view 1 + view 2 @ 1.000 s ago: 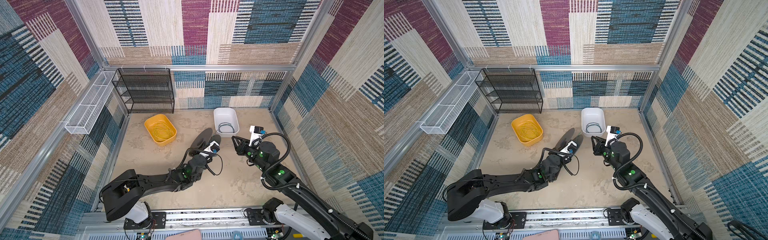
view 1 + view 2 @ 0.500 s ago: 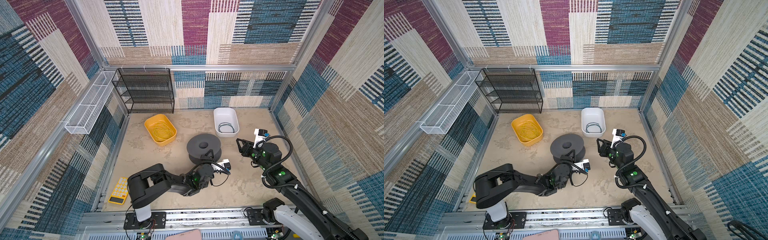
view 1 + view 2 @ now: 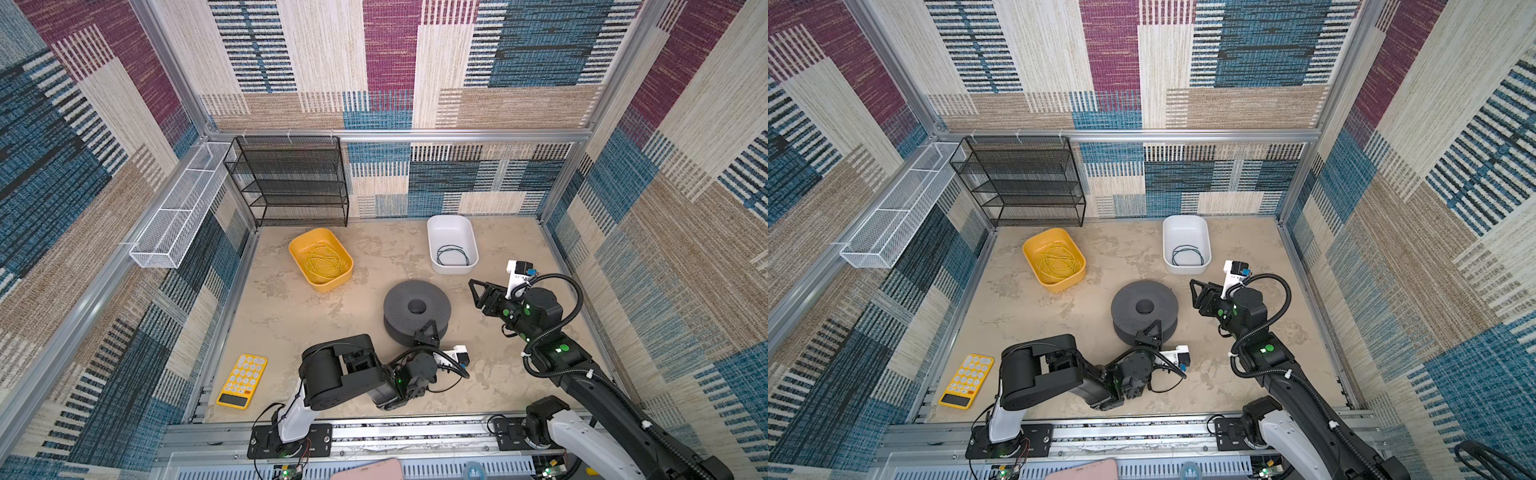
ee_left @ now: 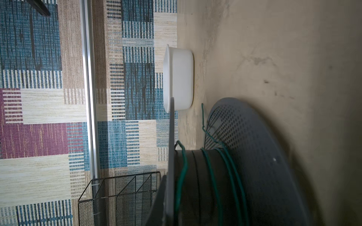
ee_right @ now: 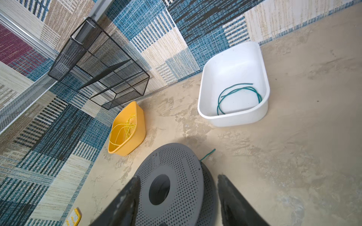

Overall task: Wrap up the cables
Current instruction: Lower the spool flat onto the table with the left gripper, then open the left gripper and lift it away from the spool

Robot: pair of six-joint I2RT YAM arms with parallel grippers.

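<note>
So far, one teal cable (image 4: 183, 162) makes a few turns on the spool (image 3: 417, 307); a second cable (image 5: 218, 106) lies in the white tub (image 5: 231, 119) beyond it, unwrapped. The left gripper (image 3: 429, 330) is closed at the spool's rim, the right gripper (image 5: 178, 177) open beside it.

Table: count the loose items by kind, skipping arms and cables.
bins: 2 (yellow bin, white bin)
spool: 1
calculator: 1
Total: 4
</note>
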